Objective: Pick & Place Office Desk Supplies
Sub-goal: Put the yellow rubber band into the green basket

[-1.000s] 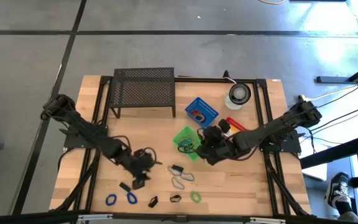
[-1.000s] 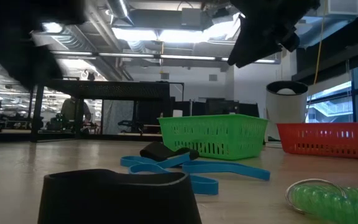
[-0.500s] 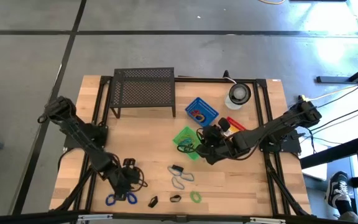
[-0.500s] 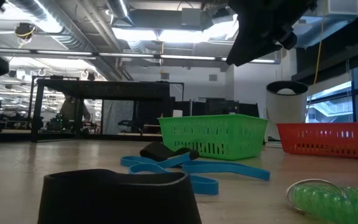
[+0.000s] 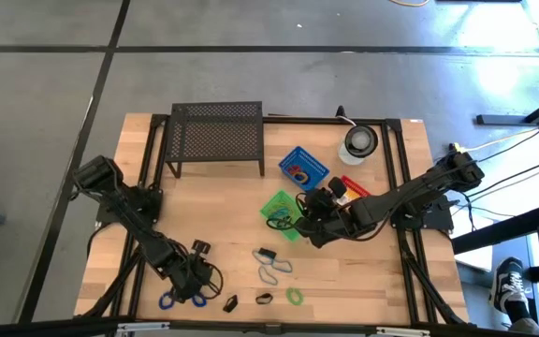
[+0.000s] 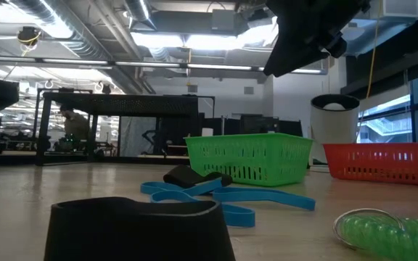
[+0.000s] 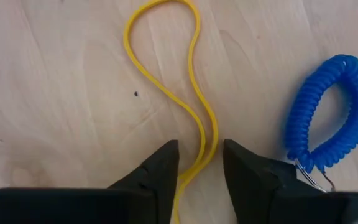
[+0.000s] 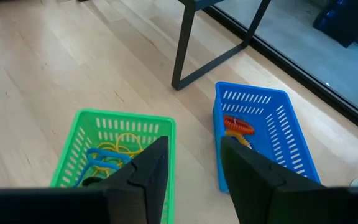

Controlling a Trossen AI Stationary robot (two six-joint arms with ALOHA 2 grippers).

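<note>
The left gripper (image 7: 201, 163) has come down over the table's front-left part, fingers narrowly parted astride a yellow rubber band (image 7: 191, 106) beside the blue coil (image 7: 331, 112), likely its next pick, while the right gripper (image 8: 193, 163), slightly parted, waits over the green basket (image 8: 114, 146)

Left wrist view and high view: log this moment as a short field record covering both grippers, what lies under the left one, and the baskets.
left gripper: open, low over the table's front-left part
under left gripper: yellow rubber band running between the fingers, not yet gripped
beside it: blue coil loop, lying apart from the band
right gripper: open, empty, above the baskets
green basket: holds yellow and blue bands
blue basket: holds a red-orange coil
</note>
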